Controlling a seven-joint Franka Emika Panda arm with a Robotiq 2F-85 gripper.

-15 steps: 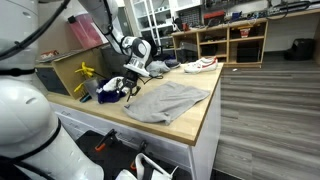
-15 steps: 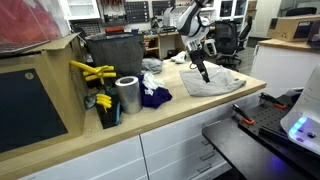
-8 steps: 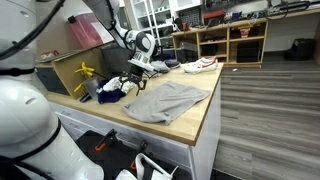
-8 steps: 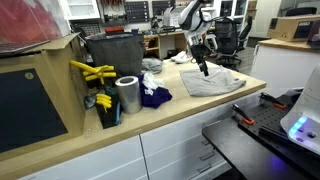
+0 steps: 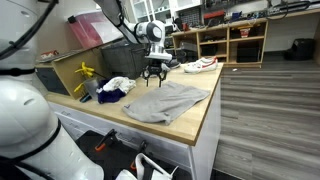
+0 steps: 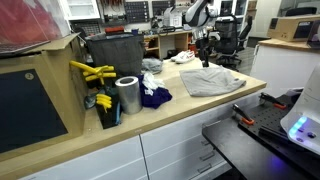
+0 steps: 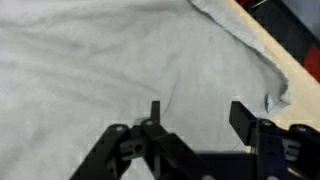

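A grey cloth lies spread flat on the wooden worktop; it also shows as the grey cloth from the opposite side. My gripper hangs just above the cloth's far edge, fingers pointing down. In the wrist view the gripper stands open, with the grey cloth filling the picture below it and nothing between the fingers. One cloth edge is folded over near the bare wood at the right.
A blue and white cloth heap lies beside the grey cloth, with a metal can, yellow tools and a dark bin nearby. Shoes sit at the worktop's far end. Shelving stands behind.
The gripper has moved away from the blue and white heap, swinging over the grey cloth's far edge. Its fingers have opened and hold nothing.
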